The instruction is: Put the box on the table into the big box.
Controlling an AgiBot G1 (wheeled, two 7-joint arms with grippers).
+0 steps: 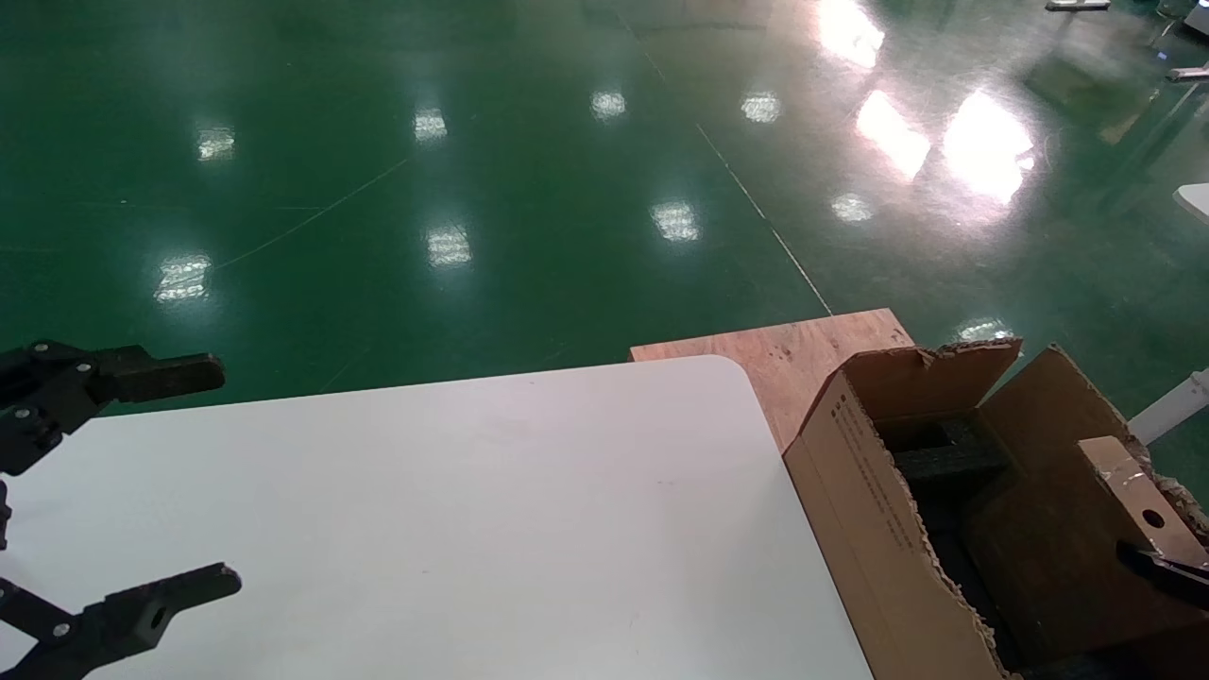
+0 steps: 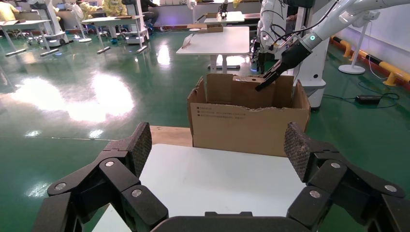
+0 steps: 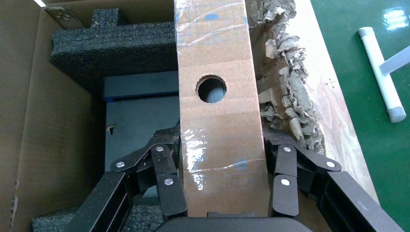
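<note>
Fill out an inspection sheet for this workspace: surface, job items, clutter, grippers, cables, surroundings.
Surface: white table, nothing lying on it.
Job items: small box with a round hole, held over the open big box, which stands beside the table's right edge; dark foam inside it.
Clutter: plywood board under the big box; ragged torn flap edges.
Grippers: right gripper shut on the small box, over the big box's opening; left gripper open, hanging over the table's left end.
Cables: a black cable on the floor by a white stand.
Surroundings: glossy green floor; more tables behind.
</note>
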